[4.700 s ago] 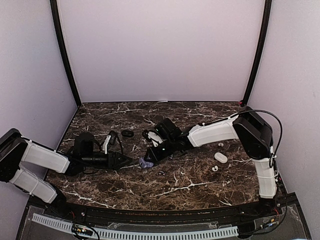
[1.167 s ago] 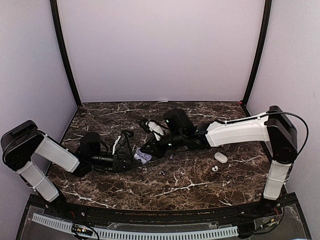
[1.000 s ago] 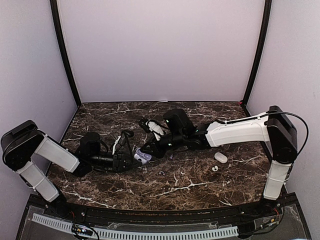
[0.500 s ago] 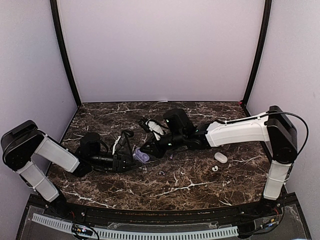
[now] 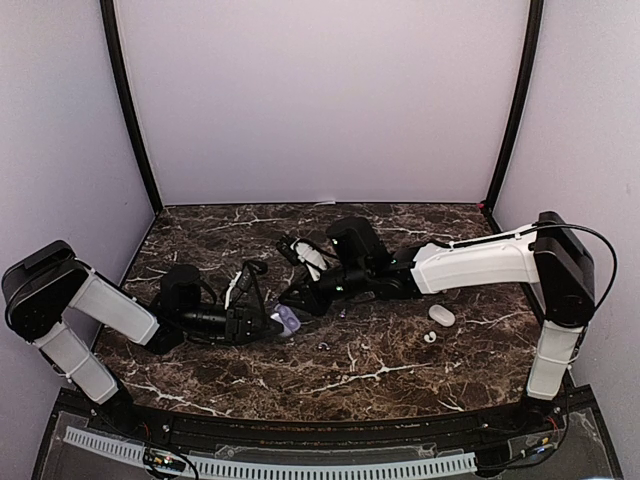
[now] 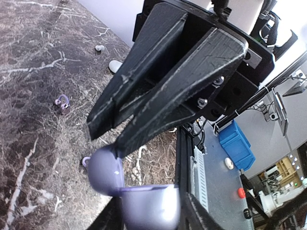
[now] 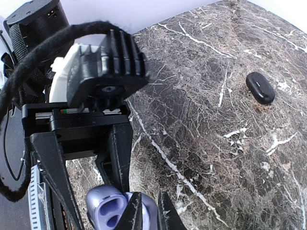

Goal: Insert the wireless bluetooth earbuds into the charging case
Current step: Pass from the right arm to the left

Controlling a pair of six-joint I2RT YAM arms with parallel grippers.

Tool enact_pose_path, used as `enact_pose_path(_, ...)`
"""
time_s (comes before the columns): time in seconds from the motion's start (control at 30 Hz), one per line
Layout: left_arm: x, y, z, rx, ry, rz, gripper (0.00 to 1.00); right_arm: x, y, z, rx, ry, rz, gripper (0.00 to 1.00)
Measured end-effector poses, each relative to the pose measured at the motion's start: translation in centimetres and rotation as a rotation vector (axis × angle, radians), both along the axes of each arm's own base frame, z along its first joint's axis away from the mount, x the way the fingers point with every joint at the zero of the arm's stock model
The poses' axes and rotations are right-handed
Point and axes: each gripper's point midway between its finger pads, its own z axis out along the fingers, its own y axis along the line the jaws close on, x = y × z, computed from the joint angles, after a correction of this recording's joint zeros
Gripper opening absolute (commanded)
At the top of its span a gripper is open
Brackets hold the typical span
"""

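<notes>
**Lilac case held open, buds not yet inside**

We see the left gripper [image 5: 274, 323] pinching the base of the lilac charging case [image 5: 289, 321] low over the tabletop [image 5: 380, 380]. We think it does so to keep the case fixed while the other arm works. The lid [image 6: 102, 170] stands open, so both wells [image 7: 111, 211] face the right gripper [image 6: 106, 140]. That gripper meets the case from the opposite side, with its fingers drawn almost together and the tips at the lid's outer edge. Perhaps it carries a bud or props the lid, but we cannot tell, because its own camera shows the tips only at the bottom edge.

A white earbud [image 5: 429, 337] lies well apart from the lilac case, toward the right arm's base, just beside a white case [image 5: 441, 316]. A small dark bud [image 6: 61, 101] with a lilac loop lies near the lilac case. The wells look empty to us, though the right gripper hides part of them. Any other buds are too small to make out.
</notes>
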Motion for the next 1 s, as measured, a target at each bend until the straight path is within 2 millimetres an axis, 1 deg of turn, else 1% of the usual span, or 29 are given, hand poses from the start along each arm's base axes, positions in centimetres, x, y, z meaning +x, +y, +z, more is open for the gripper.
enact_pose_path(0.27,0.0,0.0,0.0,0.000,-0.001,-0.001,0.30,-0.1,0.1,0.1,0.006,-0.002,0.006,0.12)
enact_pose_path(0.47,0.0,0.0,0.0,0.001,0.001,0.000,0.29,-0.1,0.1,0.1,0.004,-0.005,0.002,0.16)
enact_pose_path(0.57,0.0,0.0,-0.1,0.001,0.001,0.001,0.29,0.0,-0.2,-0.1,0.000,-0.010,-0.012,0.18)
enact_pose_path(0.67,-0.1,0.1,-0.2,0.004,0.001,0.005,0.29,-0.3,-1.0,-0.3,-0.004,-0.015,-0.028,0.19)
enact_pose_path(0.8,-0.6,0.6,-0.4,0.008,-0.009,0.009,0.29,-0.6,-2.6,0.5,0.015,-0.042,-0.060,0.20)
enact_pose_path(0.9,-1.2,1.1,0.3,-0.006,-0.050,0.010,0.29,-0.8,-4.0,1.3,0.030,-0.066,-0.090,0.20)
enact_pose_path(1.0,-1.6,1.5,1.7,-0.033,-0.125,0.014,0.29,-0.5,-5.1,2.1,0.040,-0.091,-0.126,0.20)
